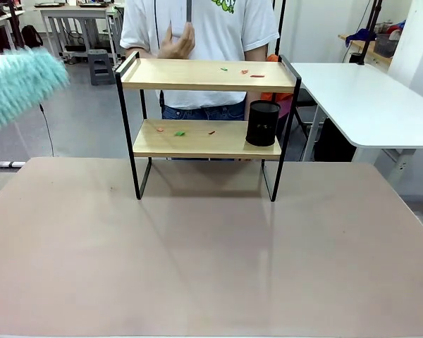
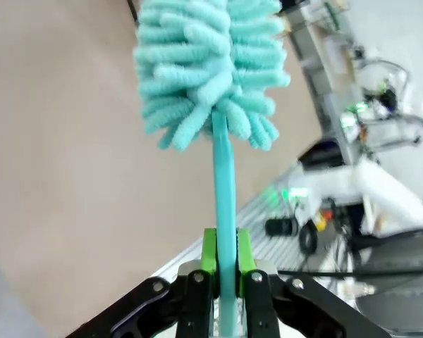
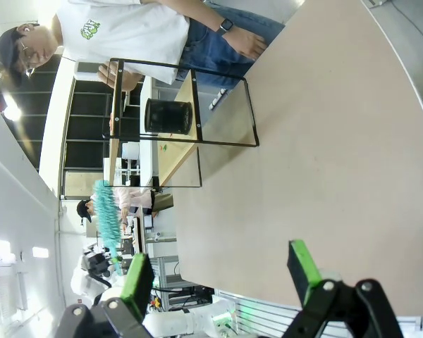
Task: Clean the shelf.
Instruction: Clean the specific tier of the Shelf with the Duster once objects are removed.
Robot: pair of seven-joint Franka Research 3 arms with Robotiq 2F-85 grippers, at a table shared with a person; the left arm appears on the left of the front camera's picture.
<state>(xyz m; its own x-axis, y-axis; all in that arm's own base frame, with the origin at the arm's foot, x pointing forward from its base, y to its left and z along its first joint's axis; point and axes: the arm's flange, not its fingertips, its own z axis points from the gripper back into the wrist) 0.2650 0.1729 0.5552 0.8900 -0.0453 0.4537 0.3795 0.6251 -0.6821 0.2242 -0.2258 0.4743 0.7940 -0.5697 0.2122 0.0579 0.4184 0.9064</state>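
Shelf stands on the counter, long axis running across it, with a person behind. Coloured scraps lie on both boards. Black cup sits at the right end of the lower board; contents cannot be told. Left fingers are clamped on the handle of a teal duster. Its head hangs left of the shelf, well apart, near top-board height. Right fingers are wide apart and empty. Judgement: the left arm is better placed, and the sweep would run rightward along the boards.
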